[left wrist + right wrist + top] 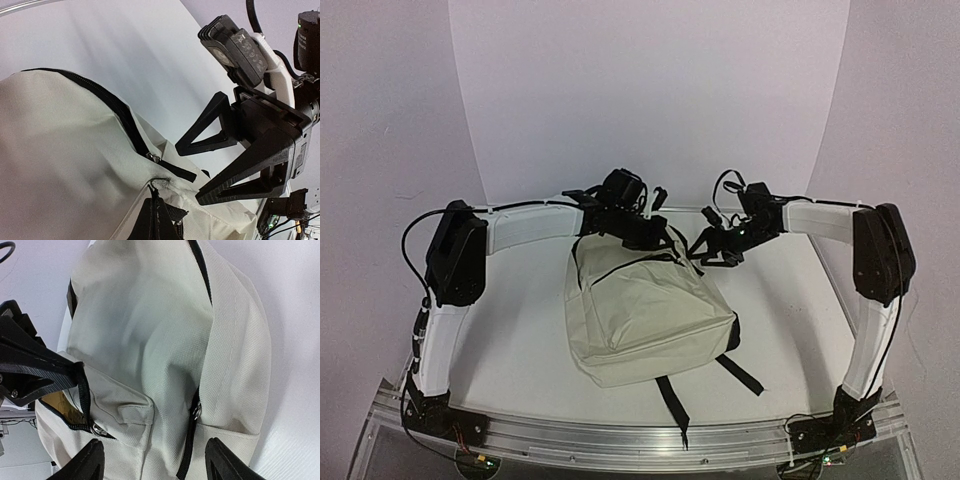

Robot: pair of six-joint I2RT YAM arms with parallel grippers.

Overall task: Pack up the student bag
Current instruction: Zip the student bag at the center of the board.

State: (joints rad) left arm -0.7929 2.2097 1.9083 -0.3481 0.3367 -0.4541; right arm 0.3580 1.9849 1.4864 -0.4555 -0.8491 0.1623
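left pincer (67,371) clamped | right pincer (187,175) jaws apart | left arm (520,230), right arm (825,220) bent inward

Bag (645,315) lies in the middle of the table (520,340), top toward the far edge, with straps (672,400) trailing from beneath it to the near edge. Left gripper (648,238) sits at the bag's far end, apparently on a tab (82,387) there. Right gripper (712,250) stands just right of it, over the far right corner.

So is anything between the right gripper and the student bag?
Nothing visible does. The right gripper is open right over the student bag, with only its fabric and zipper in the gap. The left gripper pinches a black strap aside.
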